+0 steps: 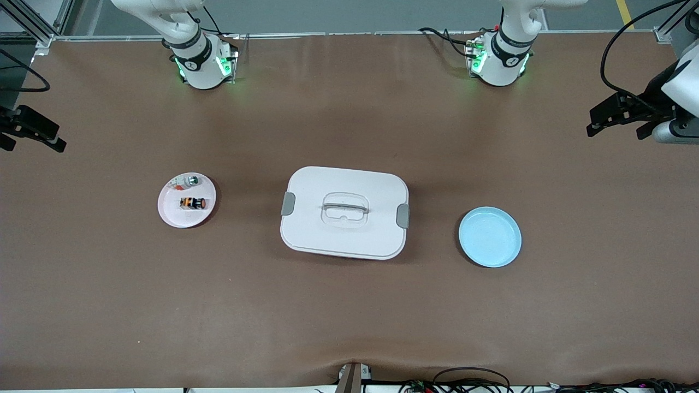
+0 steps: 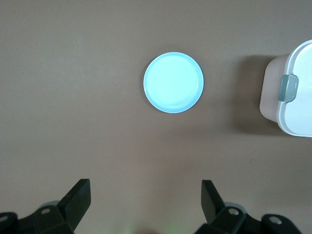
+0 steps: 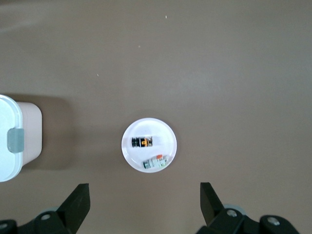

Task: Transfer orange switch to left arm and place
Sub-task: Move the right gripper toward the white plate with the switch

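Orange switch lies on the pink plate toward the right arm's end of the table, a tiny black blocky part with an orange band across its middle, lying on its side. Just beside it on the same plate, a little farther from the front camera, rests a small silver-white part with a red bit; the two are close but apart (the right wrist view shows a sliver of plate between them).

At that same end, the right gripper hangs in the air over the bare edge of the table, its two black fingers spread wide with nothing between them, the wrist camera looking straight down on the plate.

The table is covered in a plain matte brown sheet, faintly rippled at the edge nearest the front camera, where a tangle of cables runs along it. A pale floor and aluminium framing show at the robots' bases.

In the middle sits the box, white and rounded, lid on, grey clips on both short sides and a clear recessed handle on top.

Toward the left arm's end lies a blue plate, well apart from the box. The left gripper hangs over the table's edge there, fingers likewise parted and holding nothing
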### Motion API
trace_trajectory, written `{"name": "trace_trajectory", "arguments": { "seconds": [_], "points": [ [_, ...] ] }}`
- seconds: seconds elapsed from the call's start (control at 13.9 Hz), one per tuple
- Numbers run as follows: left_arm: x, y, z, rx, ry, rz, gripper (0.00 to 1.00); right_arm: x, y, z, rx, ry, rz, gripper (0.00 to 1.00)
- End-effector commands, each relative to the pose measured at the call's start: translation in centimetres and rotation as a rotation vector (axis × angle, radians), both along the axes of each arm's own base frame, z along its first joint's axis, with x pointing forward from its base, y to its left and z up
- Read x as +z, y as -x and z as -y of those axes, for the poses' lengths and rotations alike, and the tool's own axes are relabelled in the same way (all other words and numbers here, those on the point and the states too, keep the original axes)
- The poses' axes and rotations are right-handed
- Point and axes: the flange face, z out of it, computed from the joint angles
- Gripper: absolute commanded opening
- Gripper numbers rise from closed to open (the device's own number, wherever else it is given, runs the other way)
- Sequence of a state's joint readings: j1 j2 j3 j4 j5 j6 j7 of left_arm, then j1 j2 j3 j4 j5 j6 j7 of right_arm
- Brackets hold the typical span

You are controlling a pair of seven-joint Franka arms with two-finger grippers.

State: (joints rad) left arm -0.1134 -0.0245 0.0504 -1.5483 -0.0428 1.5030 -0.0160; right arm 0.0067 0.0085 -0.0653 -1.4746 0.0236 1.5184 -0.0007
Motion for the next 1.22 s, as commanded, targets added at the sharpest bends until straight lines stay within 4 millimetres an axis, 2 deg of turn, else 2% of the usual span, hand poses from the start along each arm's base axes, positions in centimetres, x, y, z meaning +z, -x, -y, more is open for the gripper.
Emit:
{"name": "trace_trajectory", "arguments": {
  "seconds": [0.0, 0.29, 0.5, 0.86, 1.15],
  "points": [
    [0.3, 0.1, -0.3, -0.014, -0.023, -0.006, 1.00, -0.4, 1.5, 1.9, -0.036, 0.001, -0.060, 1.00],
    [0.5, 0.1, -0.1, -0.015, -0.020, -0.003, 1.00, 0.2, 1.5, 1.8, -0.034, 0.014, -0.047, 1.00],
    [0.5, 0.1, 0.0, -0.022, -0.020, -0.003, 1.00, 0.6, 0.4, 2.5, -0.045, 0.021, 0.018, 1.00],
    [0.5, 0.1, 0.0, -0.025, -0.020, -0.002, 1.00, -2.3, -1.6, 2.8, -0.046, 0.039, -0.017, 1.00],
    [0.5, 0.1, 0.1, -0.025, -0.021, -0.002, 1.00, -3.8, -2.6, 1.0, -0.015, 0.039, -0.039, 1.00]
  ]
}}
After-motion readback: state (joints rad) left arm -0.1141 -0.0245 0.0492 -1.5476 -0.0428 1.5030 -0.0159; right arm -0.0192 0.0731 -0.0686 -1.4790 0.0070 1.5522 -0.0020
